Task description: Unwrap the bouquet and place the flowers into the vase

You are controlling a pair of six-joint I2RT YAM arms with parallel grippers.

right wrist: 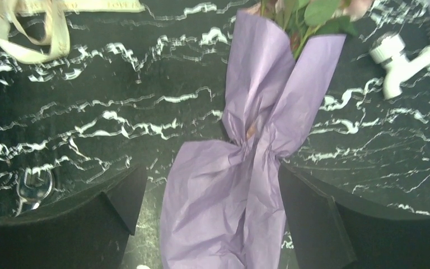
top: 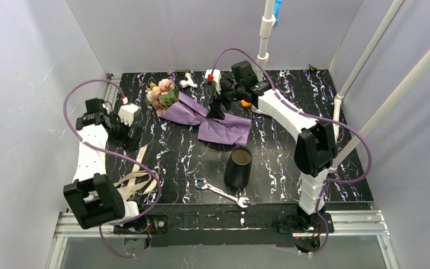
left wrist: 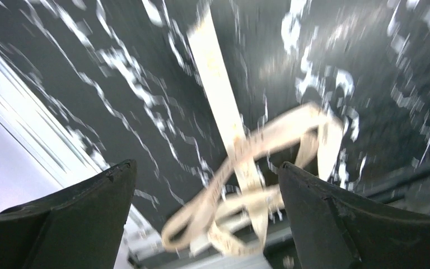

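Right gripper [right wrist: 211, 171] first: the jaws are spread wide and it's hanging right over the pinched waist of the bouquet [top: 201, 117]. From the wrist view the crumpled purple paper [right wrist: 218, 213] runs straight up between the two fingers [right wrist: 89, 218], and I can't tell if either one actually touches it. It isn't clamped on anything.

The bouquet lies flat on the worktop [top: 291, 168] toward the back, middle-ish. The flowers [top: 161, 94] poke out the far-left end, pink and cream heads with green leaves, and the loose paper tail fans out toward the near right. A white pipe fitting [top: 188, 82] sits just behind the flower end.

Left gripper [left wrist: 206, 167] is wide open too and holding nothing. Its camera is pretty blurry, but you can see the beige ribbon [left wrist: 224, 112] lying loose on the worktop below, framed between the fingers. From above, the ribbon is at the near-left corner, well apart from the bouquet.

The vase [top: 238, 167] stands upright in front of the paper tail, near it but not touching, mouth up. A wrench [top: 222, 192] lies just in front of the vase by the near edge.
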